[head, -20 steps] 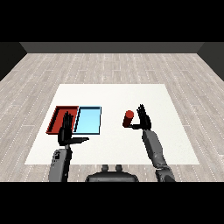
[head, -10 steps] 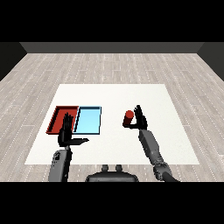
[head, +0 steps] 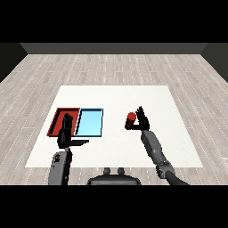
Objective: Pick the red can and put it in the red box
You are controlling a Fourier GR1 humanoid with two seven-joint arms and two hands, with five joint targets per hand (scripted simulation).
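Just right hand [head: 142,120] beside red can [head: 131,119]

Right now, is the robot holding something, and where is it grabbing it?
Not clearly. The right hand is against the right side of the red can, fingers straight, not curled round it. The left hand holds nothing.

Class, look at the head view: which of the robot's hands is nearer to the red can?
Right. The right hand is right beside the can, fingers straight. The left hand is far across the table, over the red tray.
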